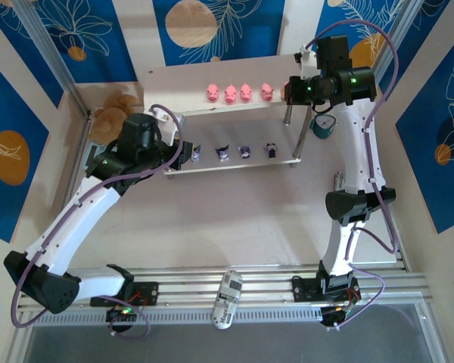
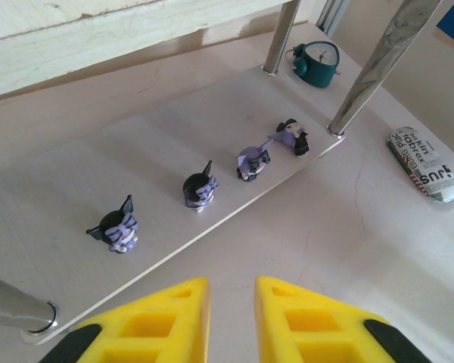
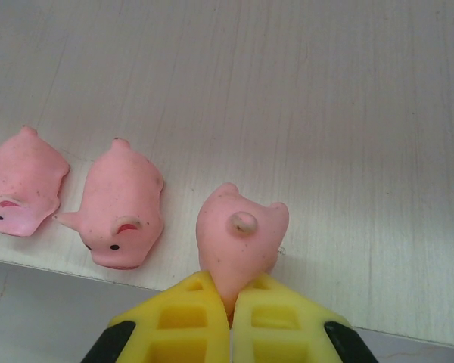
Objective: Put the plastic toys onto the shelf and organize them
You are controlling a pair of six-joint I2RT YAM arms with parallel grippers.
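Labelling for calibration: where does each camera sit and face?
Top external: high over the near side, looking down on the shelf; left arm and right arm show.
Left wrist: on the left arm, facing purple figurines on the lower board; left end effector below.
Right wrist: on the right arm, over the upper board; right end effector closed on the rightmost pig.
Shared: the teal clock, in top external and left wrist.

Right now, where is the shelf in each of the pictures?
Top external: the shelf stands in the upper middle of the picture.
Left wrist: its lower board crosses the middle, carrying four purple figurines.
Right wrist: its top board lies under the pink pigs, the right gripper pinching the end pig.
Shared landmark: the pale top board, seen as the upper-left edge in the left wrist view.
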